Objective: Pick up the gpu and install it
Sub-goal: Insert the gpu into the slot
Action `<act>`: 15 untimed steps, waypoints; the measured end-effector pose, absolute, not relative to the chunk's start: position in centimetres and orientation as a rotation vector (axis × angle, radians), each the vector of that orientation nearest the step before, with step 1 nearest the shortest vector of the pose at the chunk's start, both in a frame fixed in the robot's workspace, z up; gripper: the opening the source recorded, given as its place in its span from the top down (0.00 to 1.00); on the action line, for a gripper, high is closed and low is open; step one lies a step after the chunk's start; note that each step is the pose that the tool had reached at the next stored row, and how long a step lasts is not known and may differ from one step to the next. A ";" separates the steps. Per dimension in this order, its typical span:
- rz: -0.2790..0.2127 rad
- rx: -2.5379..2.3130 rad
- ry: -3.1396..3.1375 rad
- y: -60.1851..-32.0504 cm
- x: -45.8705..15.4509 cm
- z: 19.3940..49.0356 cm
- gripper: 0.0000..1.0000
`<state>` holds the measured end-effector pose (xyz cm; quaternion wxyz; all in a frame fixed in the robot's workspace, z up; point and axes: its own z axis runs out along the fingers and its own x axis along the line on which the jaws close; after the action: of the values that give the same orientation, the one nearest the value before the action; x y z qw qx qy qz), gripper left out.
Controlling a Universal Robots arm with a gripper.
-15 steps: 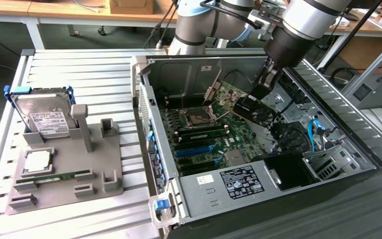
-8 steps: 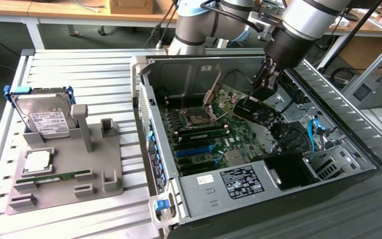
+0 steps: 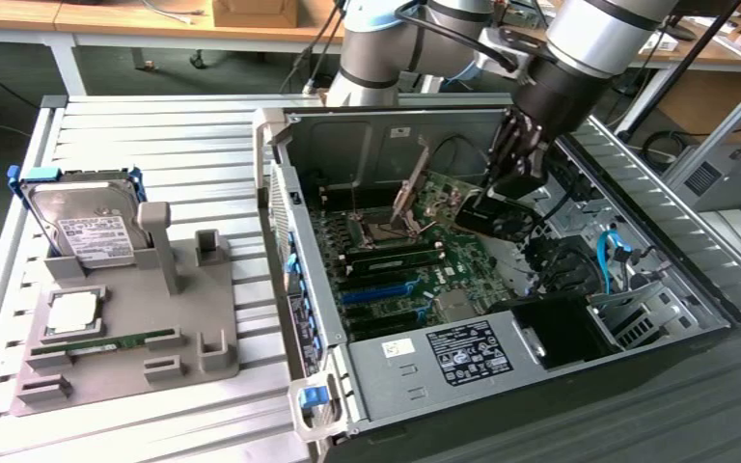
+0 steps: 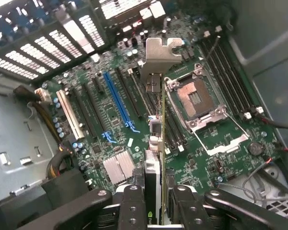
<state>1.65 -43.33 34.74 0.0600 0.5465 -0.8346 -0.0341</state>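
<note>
My gripper reaches down inside the open computer case and is shut on the gpu, a dark card hanging above the motherboard. The wrist view looks along the gpu edge-on, its silvery end bracket pointing away from the camera. My gripper clamps the card between its two black fingers. The card hovers over the board between the blue expansion slot and the open CPU socket, apart from any slot.
Black expansion slots and a small heatsink lie beside the blue slot. Cables and a drive cage crowd the case's right side. Outside, a grey tray holds a hard drive, a processor and a memory stick.
</note>
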 end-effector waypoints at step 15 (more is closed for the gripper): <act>-0.079 1.986 -2.266 -43.3 1.6 34.6 0.73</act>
<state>1.65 -43.34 34.64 0.0634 0.6576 -0.7502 -0.0263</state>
